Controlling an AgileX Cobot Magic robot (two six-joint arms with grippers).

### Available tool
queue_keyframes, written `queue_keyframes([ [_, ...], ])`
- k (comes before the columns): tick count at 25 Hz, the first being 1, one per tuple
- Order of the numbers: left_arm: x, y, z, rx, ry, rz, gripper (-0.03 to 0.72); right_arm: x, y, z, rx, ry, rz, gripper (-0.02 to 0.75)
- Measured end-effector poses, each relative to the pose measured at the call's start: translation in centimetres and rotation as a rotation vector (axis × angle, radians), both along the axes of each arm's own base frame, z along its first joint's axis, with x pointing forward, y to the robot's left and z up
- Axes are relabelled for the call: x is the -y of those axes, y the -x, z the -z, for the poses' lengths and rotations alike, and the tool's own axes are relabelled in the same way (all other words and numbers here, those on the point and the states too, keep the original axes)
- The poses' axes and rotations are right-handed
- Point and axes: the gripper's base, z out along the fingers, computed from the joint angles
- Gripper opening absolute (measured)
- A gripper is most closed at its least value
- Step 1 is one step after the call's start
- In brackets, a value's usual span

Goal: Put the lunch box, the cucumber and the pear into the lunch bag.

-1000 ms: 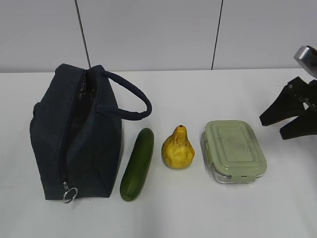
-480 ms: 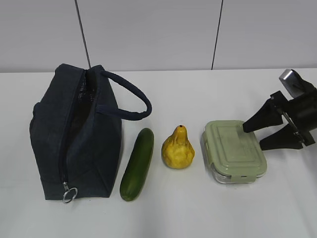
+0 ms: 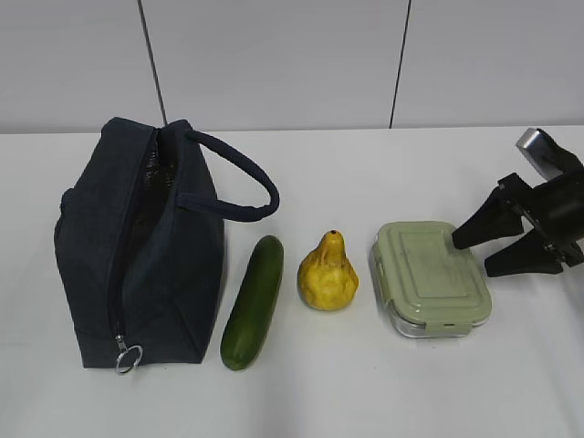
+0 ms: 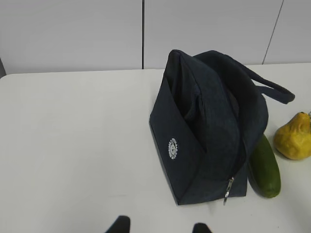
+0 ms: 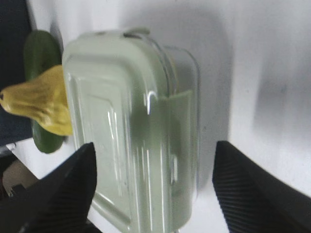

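Hovering wide open and empty, my right gripper [image 3: 494, 251] faces the box [image 3: 431, 278] beside the pear [image 3: 327, 274]. My left gripper [image 4: 160, 226], partly open, holds nothing near the bag [image 3: 137, 255].

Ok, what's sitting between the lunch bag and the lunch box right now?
In the exterior view, the cucumber lies beside the lunch bag, then the pear stands before the lunch box.
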Motion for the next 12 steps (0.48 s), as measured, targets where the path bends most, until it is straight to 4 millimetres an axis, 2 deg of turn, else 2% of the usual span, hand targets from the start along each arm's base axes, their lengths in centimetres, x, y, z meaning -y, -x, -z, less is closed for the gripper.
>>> queue_keyframes([
  [4, 0.00, 0.00, 0.00, 0.000, 0.000, 0.000, 0.241, 0.02, 0.70, 0.16, -0.035, 0.018, -0.074, 0.570],
  [12, 0.00, 0.00, 0.00, 0.000, 0.000, 0.000, 0.241, -0.11, 0.63, 0.01, 0.010, 0.003, -0.108, 0.570],
])
